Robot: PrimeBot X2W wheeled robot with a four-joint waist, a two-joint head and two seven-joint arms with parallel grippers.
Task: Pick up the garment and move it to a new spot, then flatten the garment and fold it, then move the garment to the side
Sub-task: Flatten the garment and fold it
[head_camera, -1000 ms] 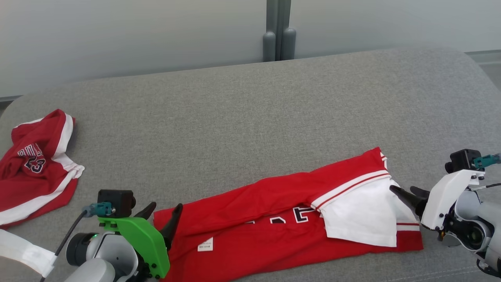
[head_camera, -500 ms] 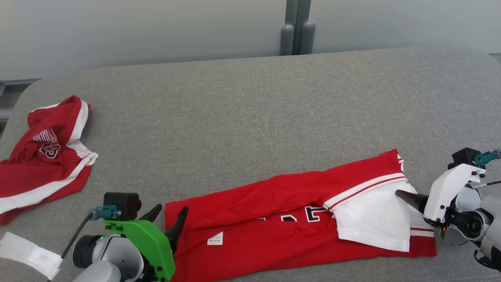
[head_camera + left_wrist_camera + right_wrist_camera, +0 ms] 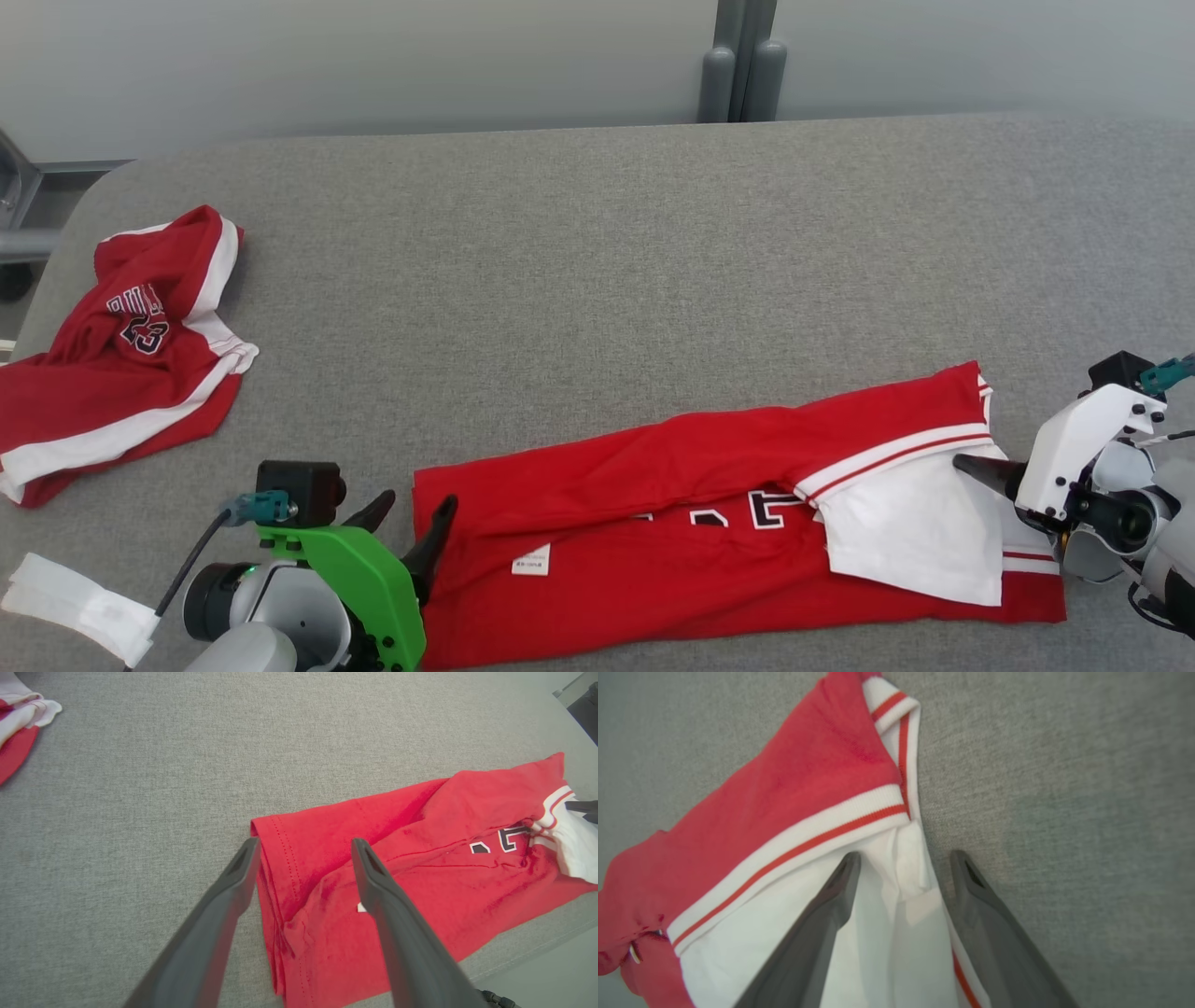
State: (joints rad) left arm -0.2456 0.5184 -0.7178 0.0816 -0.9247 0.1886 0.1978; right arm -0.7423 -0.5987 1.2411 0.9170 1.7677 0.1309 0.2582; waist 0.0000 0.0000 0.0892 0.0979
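The garment [image 3: 653, 569], a red jersey with white trim and dark lettering, lies folded into a long strip near the front edge of the grey padded surface [image 3: 597, 280]. My left gripper [image 3: 411, 513] stands open at its left end. In the left wrist view the left gripper [image 3: 304, 847] straddles the hemmed end of the garment [image 3: 420, 877], one finger over the grey surface and one over red cloth. My right gripper [image 3: 976, 465] is at the white sleeve end. In the right wrist view it [image 3: 906, 858] is open, with the garment's [image 3: 784, 802] white sleeve edge between the fingers.
A second red and white garment [image 3: 121, 345] with the number 23 lies crumpled at the far left. A white strap [image 3: 79, 607] hangs near my left forearm. Grey posts [image 3: 742, 61] stand behind the surface. The surface's front edge [image 3: 523, 956] runs just below the jersey.
The head camera has turned, so the whole picture has slid to the right. Both grippers stay open at the same ends of the jersey, which lies as before.
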